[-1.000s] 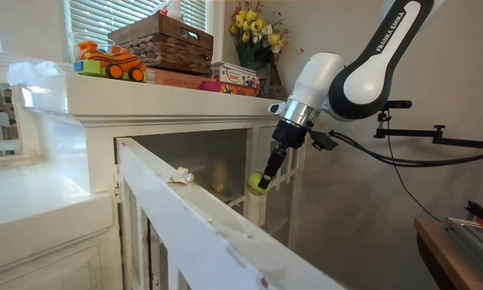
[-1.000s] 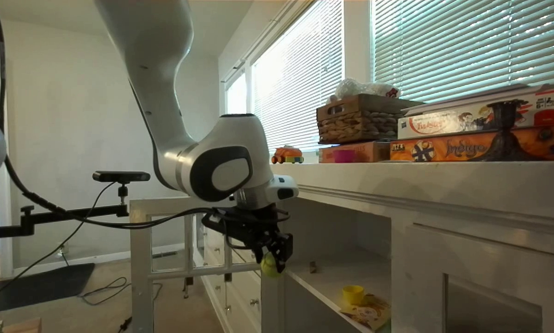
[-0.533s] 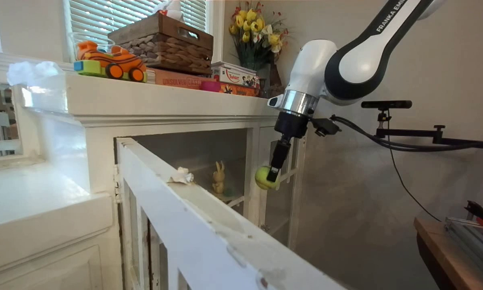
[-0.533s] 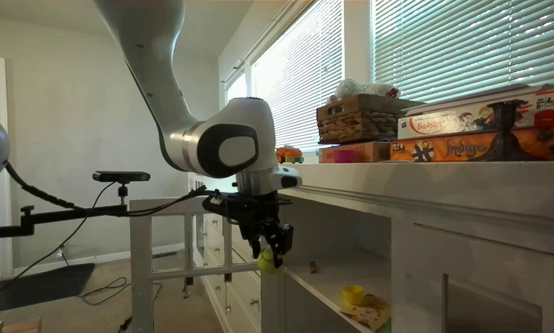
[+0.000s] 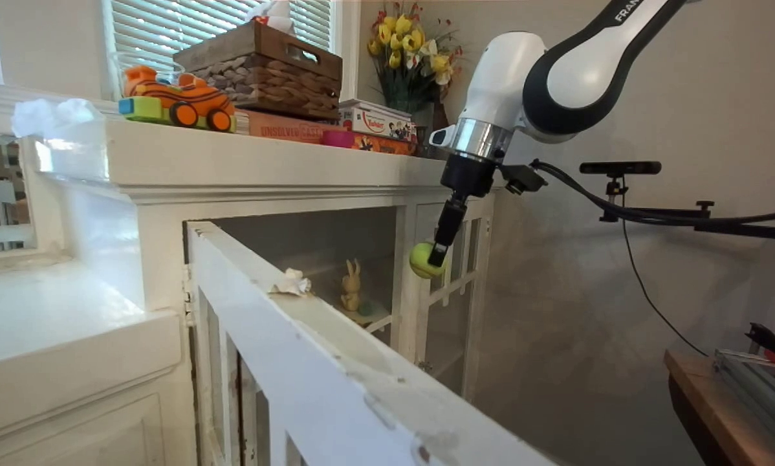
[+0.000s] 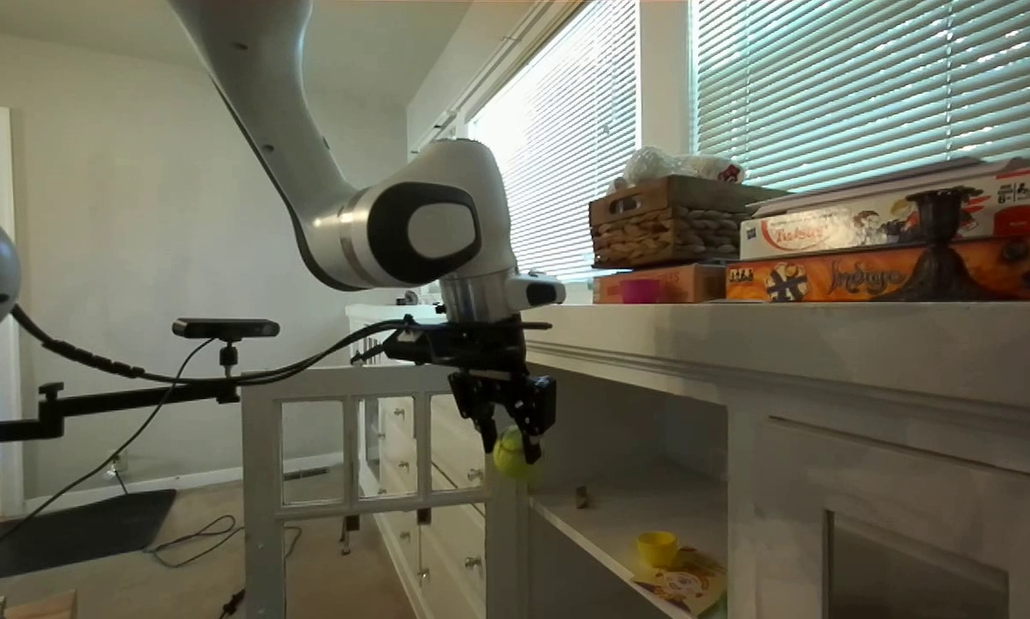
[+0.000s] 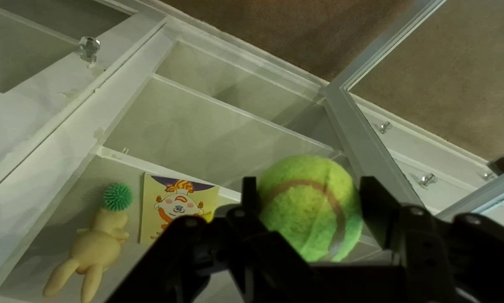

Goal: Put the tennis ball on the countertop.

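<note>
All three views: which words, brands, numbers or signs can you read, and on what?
"FRAN": robot arm, cut off by the frame.
"UNSOLVED CASE": reddish box beneath the basket.
"Twister": white box.
"Indigo": orange box.
Other box print: too small or blurred.
Wrist view: nothing readable.

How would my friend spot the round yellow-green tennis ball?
Find the long white cabinet, then the white-and-black robot arm in front. Its black end effector grips the tennis ball, whose fuzz and curved line set it apart from the spiky green ball inside the cabinet.
</note>
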Controlling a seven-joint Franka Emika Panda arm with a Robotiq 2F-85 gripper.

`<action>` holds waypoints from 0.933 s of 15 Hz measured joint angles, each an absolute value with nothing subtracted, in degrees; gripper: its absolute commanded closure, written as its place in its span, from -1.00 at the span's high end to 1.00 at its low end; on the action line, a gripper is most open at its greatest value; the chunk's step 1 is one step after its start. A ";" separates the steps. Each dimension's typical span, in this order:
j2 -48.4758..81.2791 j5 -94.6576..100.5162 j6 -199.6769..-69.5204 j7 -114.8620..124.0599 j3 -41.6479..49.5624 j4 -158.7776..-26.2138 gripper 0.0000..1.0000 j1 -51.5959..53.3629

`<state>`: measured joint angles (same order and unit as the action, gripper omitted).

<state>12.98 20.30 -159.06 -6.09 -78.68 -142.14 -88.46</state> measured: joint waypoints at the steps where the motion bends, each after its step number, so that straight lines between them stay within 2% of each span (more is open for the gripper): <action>1: 12.84 20.30 -158.97 -6.13 -80.75 -142.10 -0.26 -90.47; 14: 15.59 24.00 -158.18 -6.06 -109.84 -140.29 -0.26 -120.17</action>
<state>15.59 24.00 -158.18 -6.06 -109.84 -140.29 -120.17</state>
